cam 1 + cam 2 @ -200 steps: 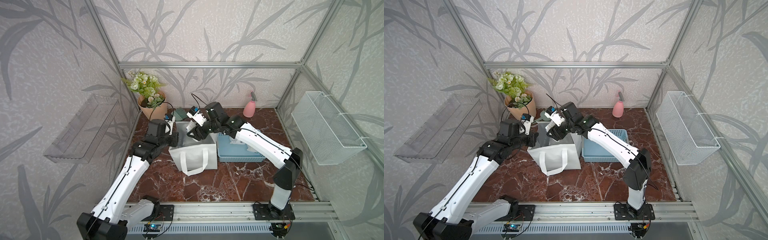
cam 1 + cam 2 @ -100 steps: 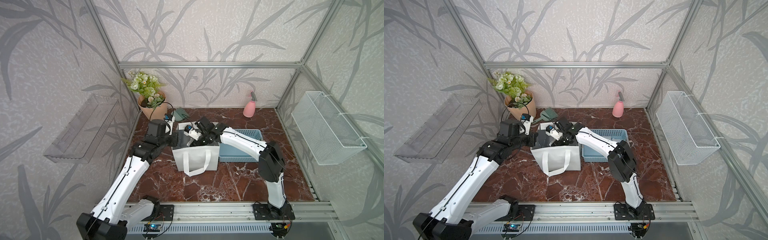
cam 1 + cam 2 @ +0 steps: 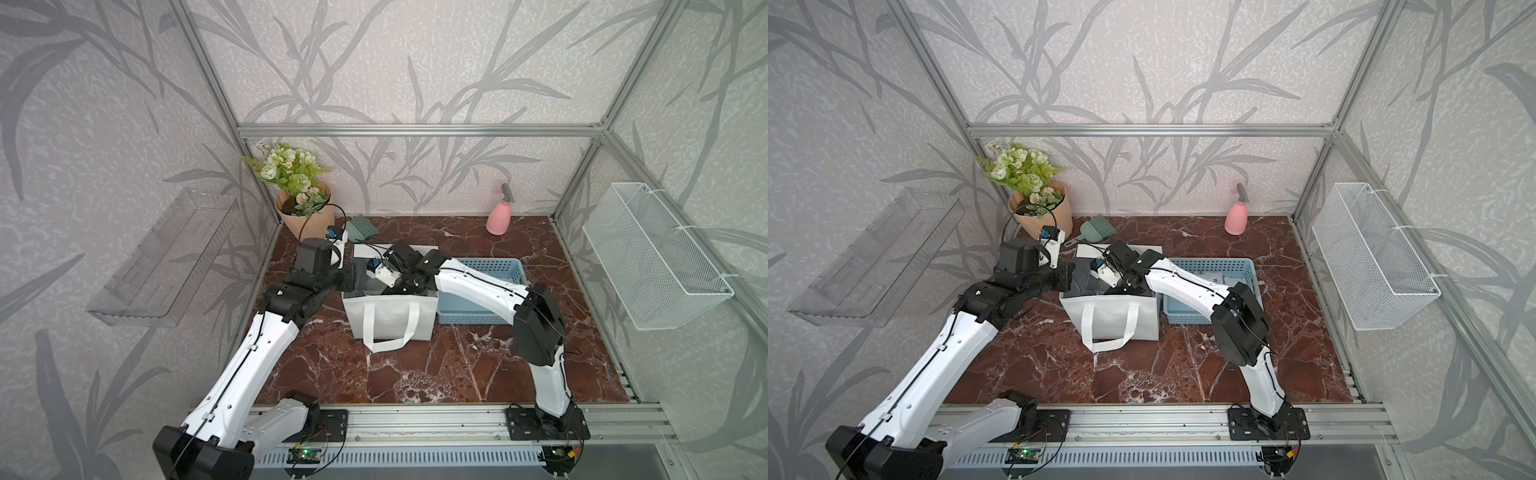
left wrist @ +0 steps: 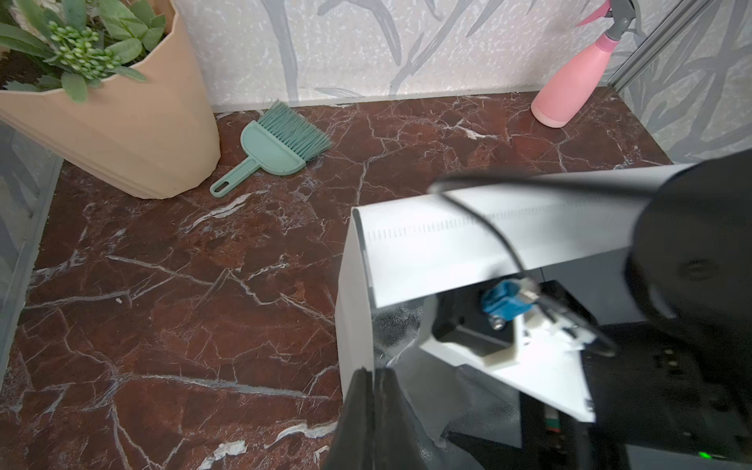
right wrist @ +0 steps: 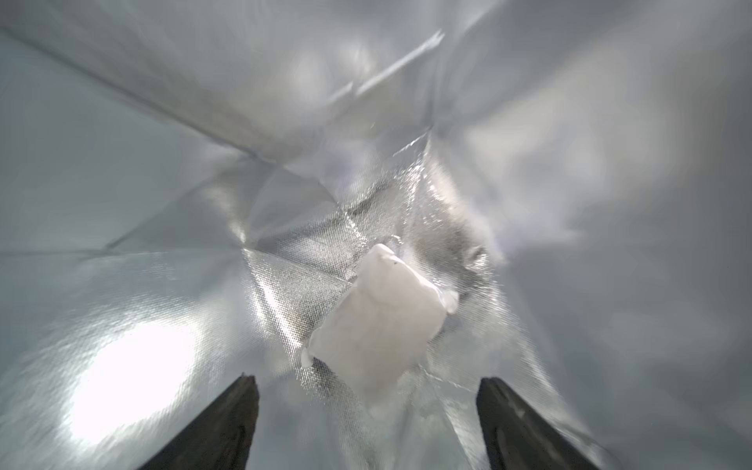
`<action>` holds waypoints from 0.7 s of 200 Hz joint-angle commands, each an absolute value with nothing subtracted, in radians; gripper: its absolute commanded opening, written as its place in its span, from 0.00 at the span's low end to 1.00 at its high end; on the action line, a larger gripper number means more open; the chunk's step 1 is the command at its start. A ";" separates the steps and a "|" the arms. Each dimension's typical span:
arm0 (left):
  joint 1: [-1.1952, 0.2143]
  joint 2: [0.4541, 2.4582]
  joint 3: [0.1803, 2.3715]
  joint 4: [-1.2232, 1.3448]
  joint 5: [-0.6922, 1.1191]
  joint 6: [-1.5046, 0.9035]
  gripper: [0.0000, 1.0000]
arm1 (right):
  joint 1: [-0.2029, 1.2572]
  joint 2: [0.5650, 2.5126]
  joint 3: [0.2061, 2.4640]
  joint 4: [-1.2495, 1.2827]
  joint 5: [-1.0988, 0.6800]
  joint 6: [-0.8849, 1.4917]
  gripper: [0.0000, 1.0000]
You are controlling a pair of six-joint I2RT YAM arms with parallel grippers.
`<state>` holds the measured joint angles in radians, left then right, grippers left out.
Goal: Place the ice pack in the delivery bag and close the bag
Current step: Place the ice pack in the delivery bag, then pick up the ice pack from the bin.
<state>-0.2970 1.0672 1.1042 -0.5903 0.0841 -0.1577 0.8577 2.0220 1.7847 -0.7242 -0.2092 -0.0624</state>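
Ice pack: white pouch lying loose on the silver foil floor inside the delivery bag, just ahead of the right gripper and between its 2 dark fingers, touching neither. Right gripper is down inside the bag, jaws spread wide, holding nothing. Left gripper sits at the bag's side rim, jaws pinched tight on the wall edge, white fabric on 1 side and foil on the other. In both top views the bag stands upright, 1 loop handle hanging down its front. Light-blue basket is just beside the bag, under the right forearm. Beyond the left gripper: green handbrush, peach flower pot, pink spray bottle.
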 commanded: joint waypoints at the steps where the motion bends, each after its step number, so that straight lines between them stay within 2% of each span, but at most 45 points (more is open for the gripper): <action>1: -0.295 1.062 1.097 -0.565 0.051 -0.174 0.00 | 0.830 1.856 1.779 -0.643 -0.186 -0.005 0.89; 37: -0.293 1.062 1.094 -0.554 0.013 -0.192 0.00 | 0.776 1.647 1.670 -0.532 -0.137 0.066 0.93; 83: -0.293 1.060 1.081 -0.533 0.007 -0.207 0.00 | 0.592 1.371 1.411 -0.360 -0.102 0.270 0.96; 140: -0.293 1.053 1.083 -0.534 0.026 -0.209 0.00 | 0.414 1.348 1.184 -0.435 0.104 0.521 0.93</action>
<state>-0.2970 1.0676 1.0885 -0.5632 0.0242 -0.2020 0.4538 1.3228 1.2583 -0.3939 -0.0189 0.3878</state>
